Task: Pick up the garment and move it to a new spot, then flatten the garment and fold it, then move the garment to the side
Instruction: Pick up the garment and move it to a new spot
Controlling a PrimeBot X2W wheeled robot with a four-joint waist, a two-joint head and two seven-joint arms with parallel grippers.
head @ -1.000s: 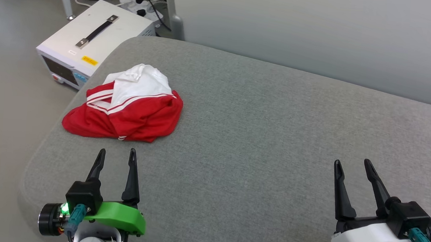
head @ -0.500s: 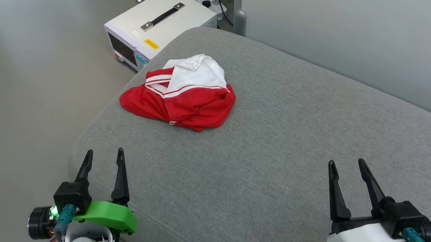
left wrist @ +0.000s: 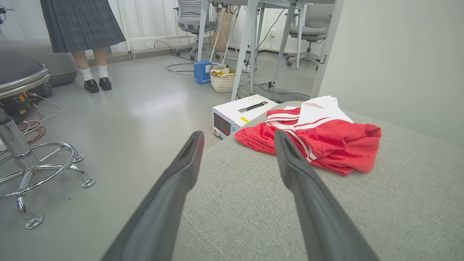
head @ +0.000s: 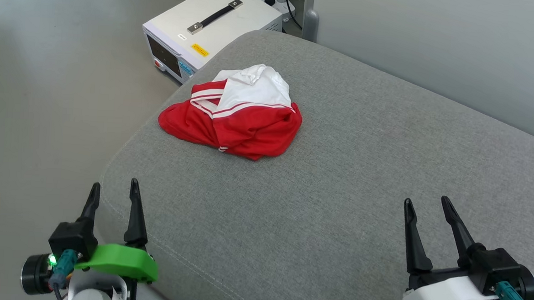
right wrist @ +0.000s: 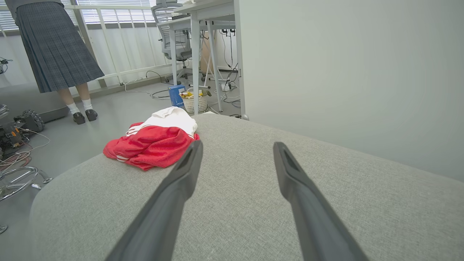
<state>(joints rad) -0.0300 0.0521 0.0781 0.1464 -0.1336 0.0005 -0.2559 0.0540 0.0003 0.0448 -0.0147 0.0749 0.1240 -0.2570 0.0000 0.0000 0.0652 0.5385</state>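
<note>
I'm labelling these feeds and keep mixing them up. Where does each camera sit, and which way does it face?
Head view: on the head, facing forward and down at the garment on the grey cushion; left gripper and right gripper below.
Left wrist view: left wrist, facing along its fingers, past the cushion's corner to the garment and a white box.
Right wrist view: right wrist, facing along its fingers, across the cushion to the garment.
Both wrist views share a person's legs.
</note>
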